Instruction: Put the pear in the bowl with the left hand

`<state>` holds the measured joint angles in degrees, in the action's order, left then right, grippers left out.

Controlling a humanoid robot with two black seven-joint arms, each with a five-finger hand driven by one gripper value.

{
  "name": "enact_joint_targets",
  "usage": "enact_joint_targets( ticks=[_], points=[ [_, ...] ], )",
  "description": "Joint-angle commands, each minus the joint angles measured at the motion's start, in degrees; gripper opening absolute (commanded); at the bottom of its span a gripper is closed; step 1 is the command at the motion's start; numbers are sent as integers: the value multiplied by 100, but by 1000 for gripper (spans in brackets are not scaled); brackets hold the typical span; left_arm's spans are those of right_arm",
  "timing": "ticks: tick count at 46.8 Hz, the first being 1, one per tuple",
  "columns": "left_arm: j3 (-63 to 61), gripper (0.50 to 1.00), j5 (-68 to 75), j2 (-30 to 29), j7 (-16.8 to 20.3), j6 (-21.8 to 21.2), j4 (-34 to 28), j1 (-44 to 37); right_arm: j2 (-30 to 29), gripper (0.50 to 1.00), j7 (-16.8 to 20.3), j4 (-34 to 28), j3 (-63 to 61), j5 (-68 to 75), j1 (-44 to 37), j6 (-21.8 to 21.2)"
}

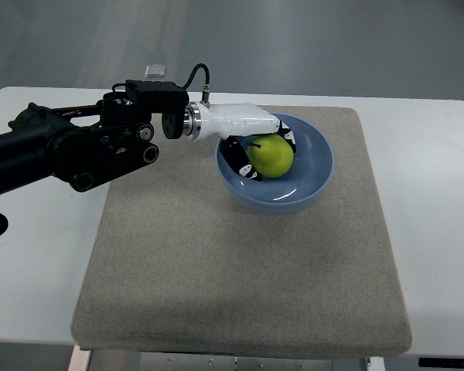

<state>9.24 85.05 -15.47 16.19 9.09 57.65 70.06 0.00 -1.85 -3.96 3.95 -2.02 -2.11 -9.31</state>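
A yellow-green pear (272,155) sits inside the blue bowl (309,184) on the grey mat, towards the bowl's left half. My left hand (257,148), white with black fingers, reaches over the bowl's left rim and its fingers wrap around the pear from the left and behind. The black left arm stretches in from the picture's left edge. The right arm does not show.
The grey mat (240,278) covers most of the white table (433,193). A small pale object (155,70) lies at the table's far edge. Grey floor lies beyond.
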Motion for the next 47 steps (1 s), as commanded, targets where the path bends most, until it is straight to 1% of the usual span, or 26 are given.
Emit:
enact_joint_targets(
  ticks=[1,3,7,11,29,36,40,47],
  points=[
    [8,846,-15,0,7,5,0,-53,0,926,0,0,0,0,0,-1],
    [8,853,-15,0,7,-3,0,-88,0,926,0,0,0,0,0,-1],
    [8,928,-32,0,16,-3,0,-97,0,926,0,0,0,0,0,-1],
    [8,958,-50,0,16,-3,0,-97,0,926,0,0,0,0,0,-1],
    [34,962,-76,8,16,-3,9,-97,0,926,0,0,0,0,0,-1],
    [140,962,-102,8,16,-82,9,-36,0,926,-9,0,0,0,0,-1],
    [411,962,-103,8,16,-109,-8,-27,0,926,-9,0,0,0,0,8],
    [1106,962,-111,0,16,-91,-412,-36,0,926,0,0,0,0,0,-1]
  ],
)
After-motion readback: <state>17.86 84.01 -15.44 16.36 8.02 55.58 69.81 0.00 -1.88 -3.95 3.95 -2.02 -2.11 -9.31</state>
